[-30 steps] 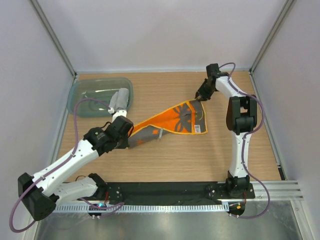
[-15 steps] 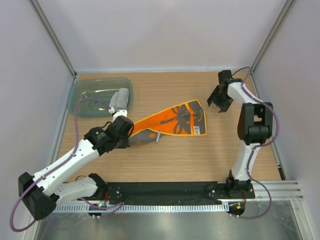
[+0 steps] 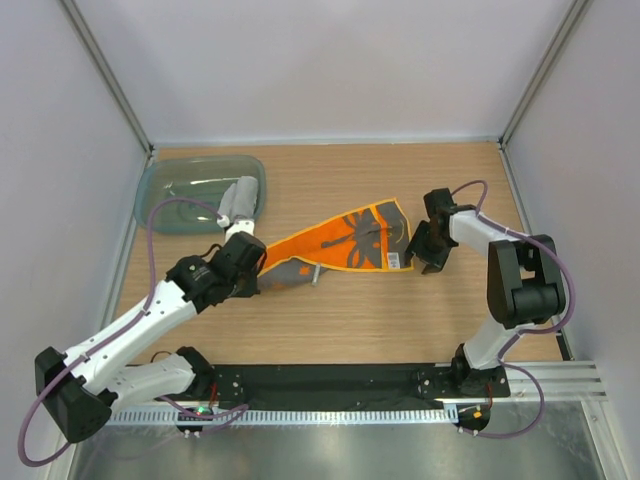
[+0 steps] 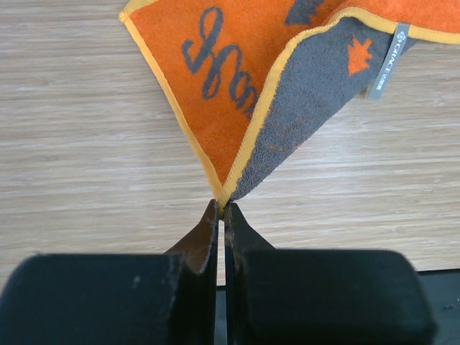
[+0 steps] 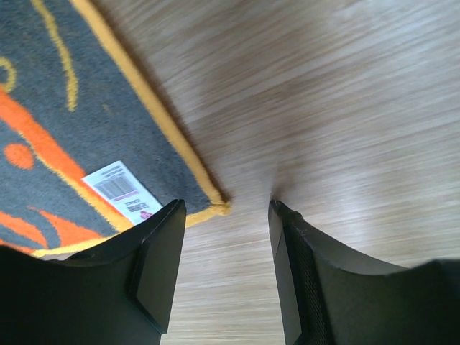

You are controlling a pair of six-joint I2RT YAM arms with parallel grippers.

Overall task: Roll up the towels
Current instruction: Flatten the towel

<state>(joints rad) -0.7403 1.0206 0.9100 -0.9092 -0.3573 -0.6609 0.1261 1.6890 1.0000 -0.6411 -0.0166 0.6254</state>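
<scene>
Recording the orange towel (image 3: pixel 345 245) lying opened out on the bench (image 3: pixel 400 320), long axis running from near-left to far-right between the two arms, left end folded over and showing its grey face. Noting the grey towel (image 3: pixel 238 200) sitting as a short roll at the right rim of the teal tub (image 3: pixel 170 190), well apart from the right arm and apparently finished.

Finding the left claw (image 4: pixel 221 212) pinched fully together on the orange towel's left corner, the hem caught right at the tips and nothing else in the grip. Finding the right claw (image 5: pixel 226 208) standing about half open and holding nothing, hovering at the opposite end, just by the near-right corner carrying the white label (image 5: pixel 122 190).

Flagging the governing relation: that labelled corner pointing into the gap between the open jaws, about midway between the two, with cloth spreading off to one side only — bare bench lying on the other. Unable to tell whether the tips are touching the bench.

Judging the right arm the nearer one for this corner, and a small shift toward the cloth as needed before closing. Judging the rolling of this towel as not yet begun.
</scene>
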